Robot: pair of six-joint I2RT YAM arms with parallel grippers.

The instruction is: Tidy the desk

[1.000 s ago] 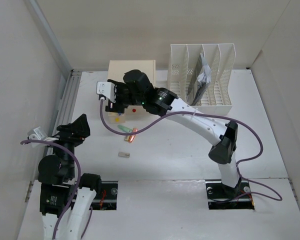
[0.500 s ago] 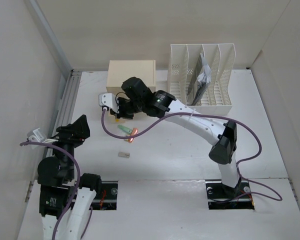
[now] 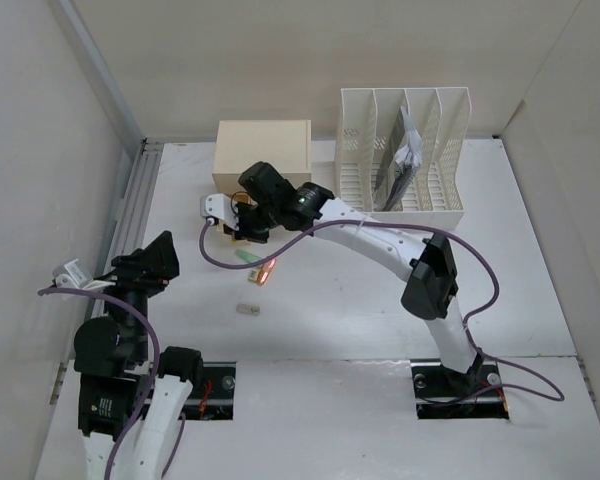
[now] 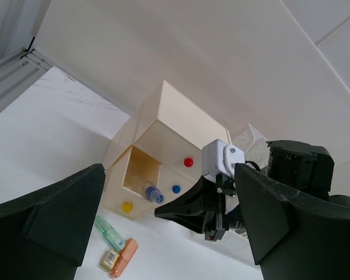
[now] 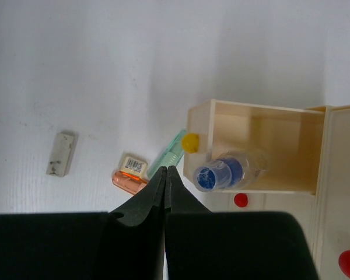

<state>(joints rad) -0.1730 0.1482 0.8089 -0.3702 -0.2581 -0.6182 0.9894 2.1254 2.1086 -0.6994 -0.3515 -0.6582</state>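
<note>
The desk [image 3: 360, 290] is a white tabletop. My right gripper [image 3: 242, 224] hovers in front of the cream drawer box [image 3: 263, 150], shut with nothing between its jaws [image 5: 165, 170]. Below it the bottom drawer [image 5: 254, 146] with a yellow knob [image 5: 190, 142] stands pulled out, and a blue-capped bottle [image 5: 224, 171] lies inside. A green marker [image 5: 169, 154], an orange marker [image 5: 127, 181] and a white eraser [image 5: 60, 154] lie on the desk. My left gripper [image 3: 145, 262] stays open [image 4: 169, 175] at the left, well clear of these.
A white slotted file rack [image 3: 405, 150] holding papers stands at the back right. Pale walls close in the desk, with a metal rail [image 3: 130, 210] along the left edge. The drawer box has red [image 4: 188, 162] and blue [image 4: 176, 189] knobs on its other drawers.
My right gripper has shut and turned, moving a little toward the near side in front of the drawer box. The left arm has hardly moved.
</note>
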